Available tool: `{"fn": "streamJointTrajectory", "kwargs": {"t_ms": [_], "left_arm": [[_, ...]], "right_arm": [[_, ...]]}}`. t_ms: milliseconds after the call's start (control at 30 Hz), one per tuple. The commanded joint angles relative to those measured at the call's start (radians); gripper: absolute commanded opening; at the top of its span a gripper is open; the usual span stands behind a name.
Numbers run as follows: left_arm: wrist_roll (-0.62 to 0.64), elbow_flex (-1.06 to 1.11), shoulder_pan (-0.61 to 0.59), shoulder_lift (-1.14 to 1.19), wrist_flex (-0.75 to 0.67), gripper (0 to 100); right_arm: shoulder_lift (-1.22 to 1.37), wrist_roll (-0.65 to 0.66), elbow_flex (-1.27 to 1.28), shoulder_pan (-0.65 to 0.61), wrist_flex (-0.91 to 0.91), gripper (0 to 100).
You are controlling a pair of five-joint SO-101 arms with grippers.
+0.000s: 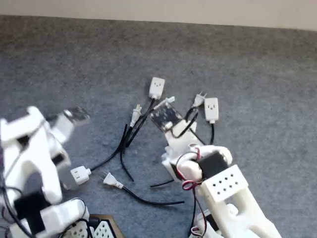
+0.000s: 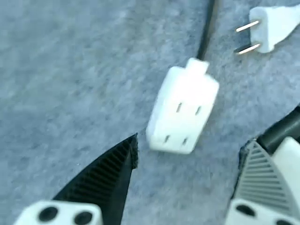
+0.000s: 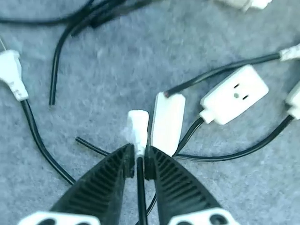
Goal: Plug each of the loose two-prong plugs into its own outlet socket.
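High view: everything sits on a grey carpet [image 1: 257, 64], with a pale strip of wall [image 1: 198, 10] along the far edge. I count three white sockets: the far outlet socket [image 1: 157, 88], the side outlet socket [image 1: 211, 109] and the near outlet socket [image 1: 79, 174], which lies next to the left arm [image 1: 34, 148]. Three loose two-prong plugs lie on black cords: the middle plug [image 1: 136, 115], the side plug [image 1: 199, 99] just beside the side outlet socket, and the near plug [image 1: 113, 181], a little apart from the near outlet socket. The right gripper [image 1: 163, 111] hangs in front of the far and side sockets. From up here I cannot read its fingertips.

Left wrist view: the near outlet socket [image 2: 183, 110] lies flat with its slots facing up and a black cord leaving its far end. The near plug [image 2: 269, 26] lies apart from it with its prongs bare. The left gripper [image 2: 189, 149] is spread wide and holds nothing. Its black finger [image 2: 108, 178] has its tip just beside a corner of the socket.

Right wrist view: here the grip is plain. The right gripper [image 3: 139, 150] is pinched narrow on a held plug [image 3: 138, 125], whose black cord runs back between the fingers. Its prongs are hidden. A white block [image 3: 168, 123] lies on edge just beside it, and I cannot tell whether it is a plug or a socket. A face-up socket [image 3: 234, 93] lies near, and another plug [image 3: 11, 75] lies well apart.
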Motion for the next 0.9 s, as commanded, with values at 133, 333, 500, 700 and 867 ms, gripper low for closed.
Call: {"fn": "streamJointTrajectory", "kwargs": {"t_ms": [133, 333, 500, 700, 867], "left_arm": [[-0.008, 0.475, 0.045, -0.283, -0.385, 34], [0.049, 0.506, 0.059, -0.295, -0.488, 11], [0.104, 0.367, 0.148, -0.295, -0.371, 3], [0.226, 0.147, 0.38, -0.291, -0.195, 2], [0.325, 0.059, 0.647, -0.286, -0.135, 2]], "right_arm": [[-0.084, 0.044, 0.064, 0.008, -0.033, 0.5], [-0.09, 0.044, 0.104, 0.013, -0.065, 0.5], [-0.09, 0.043, 0.102, 0.131, -0.065, 0.5], [-0.09, 0.043, 0.099, 0.246, -0.061, 0.5], [-0.09, 0.044, 0.099, 0.303, -0.059, 0.5]]}}
